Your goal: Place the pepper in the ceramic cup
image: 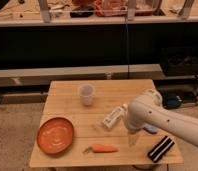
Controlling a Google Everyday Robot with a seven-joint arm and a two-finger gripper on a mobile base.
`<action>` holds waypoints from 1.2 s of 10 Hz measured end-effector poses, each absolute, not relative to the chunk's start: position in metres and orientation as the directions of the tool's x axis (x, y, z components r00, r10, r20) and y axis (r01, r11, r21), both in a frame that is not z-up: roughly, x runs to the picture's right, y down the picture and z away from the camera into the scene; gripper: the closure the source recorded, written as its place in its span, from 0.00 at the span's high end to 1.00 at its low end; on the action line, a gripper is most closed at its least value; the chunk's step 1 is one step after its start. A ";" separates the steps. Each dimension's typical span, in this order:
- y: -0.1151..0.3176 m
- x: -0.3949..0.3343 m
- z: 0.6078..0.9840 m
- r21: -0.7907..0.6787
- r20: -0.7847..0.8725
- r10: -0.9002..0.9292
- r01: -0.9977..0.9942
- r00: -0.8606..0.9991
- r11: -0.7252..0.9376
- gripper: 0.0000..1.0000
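The pepper is a slim orange vegetable lying flat near the table's front edge, its stem pointing left. The ceramic cup is a pale tumbler standing upright at the back middle of the table. My white arm reaches in from the right. My gripper hangs down from it over the front right part of the table, a little right of and above the pepper, and well in front of the cup. Nothing shows in it.
A round orange plate lies at the front left. A white tube-shaped bottle lies on its side mid-table, just left of my arm. A black ridged object sits at the front right corner. A small blue thing peeks from behind the arm.
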State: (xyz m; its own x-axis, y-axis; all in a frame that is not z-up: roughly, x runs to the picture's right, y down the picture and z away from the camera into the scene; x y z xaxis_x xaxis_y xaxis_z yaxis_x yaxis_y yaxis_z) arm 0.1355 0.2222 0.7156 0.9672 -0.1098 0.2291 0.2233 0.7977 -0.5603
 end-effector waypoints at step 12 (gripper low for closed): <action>0.285 0.079 0.760 -0.581 0.363 -0.081 0.294 0.928 0.759 0.80</action>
State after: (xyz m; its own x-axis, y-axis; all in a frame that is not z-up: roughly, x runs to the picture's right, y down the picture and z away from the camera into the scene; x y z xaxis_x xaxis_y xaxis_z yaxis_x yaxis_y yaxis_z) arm 0.0788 0.2851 0.7596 0.9282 -0.0811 0.3630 0.2935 0.7592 -0.5810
